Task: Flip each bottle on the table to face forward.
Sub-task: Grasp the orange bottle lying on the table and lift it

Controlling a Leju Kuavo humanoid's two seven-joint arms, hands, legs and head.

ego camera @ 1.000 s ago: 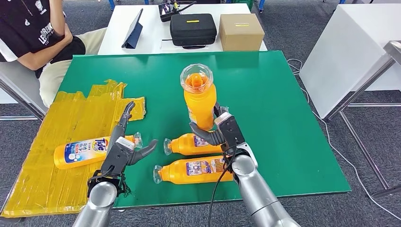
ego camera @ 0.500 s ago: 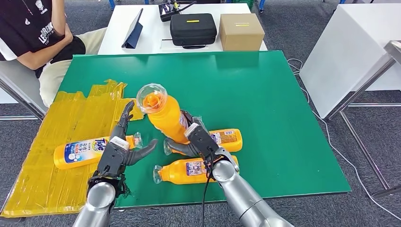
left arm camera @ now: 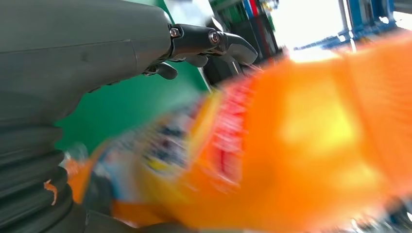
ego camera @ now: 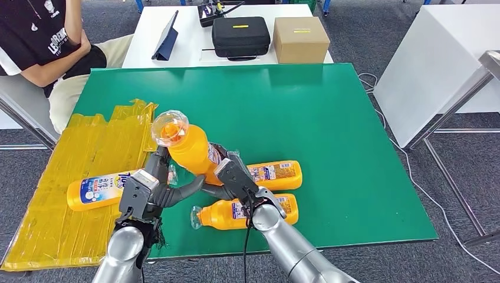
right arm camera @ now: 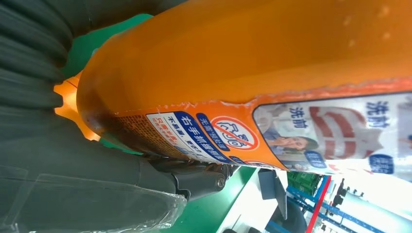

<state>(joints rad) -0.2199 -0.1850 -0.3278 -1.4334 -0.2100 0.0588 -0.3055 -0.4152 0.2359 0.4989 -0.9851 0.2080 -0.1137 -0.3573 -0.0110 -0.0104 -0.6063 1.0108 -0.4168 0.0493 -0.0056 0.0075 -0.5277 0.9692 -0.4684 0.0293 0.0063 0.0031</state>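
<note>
My right hand [ego camera: 234,177] grips an orange bottle [ego camera: 197,154] by its lower body and holds it above the table, tilted left, its clear cap [ego camera: 170,128] uppermost. The right wrist view has this bottle [right arm camera: 243,68] label side toward the camera. My left hand [ego camera: 150,191] is open right beside the bottle, fingers up along it and thumb reaching under it. In the left wrist view the bottle [left arm camera: 301,145] is a blur close to the palm. A Tide bottle [ego camera: 97,191] lies on the yellow sheet [ego camera: 71,153]. Two more orange bottles [ego camera: 275,172] [ego camera: 242,213] lie on the green table [ego camera: 330,118].
A person [ego camera: 41,41] sits at the table's far left corner. Behind stands a white table with a black case [ego camera: 240,36], a cardboard box [ego camera: 301,39] and a tablet [ego camera: 167,36]. Another white table [ego camera: 436,59] stands to the right.
My right hand has carried the orange bottle from upright at the table's middle leftward and tipped it toward my left hand. The left hand has lifted a little to meet it.
</note>
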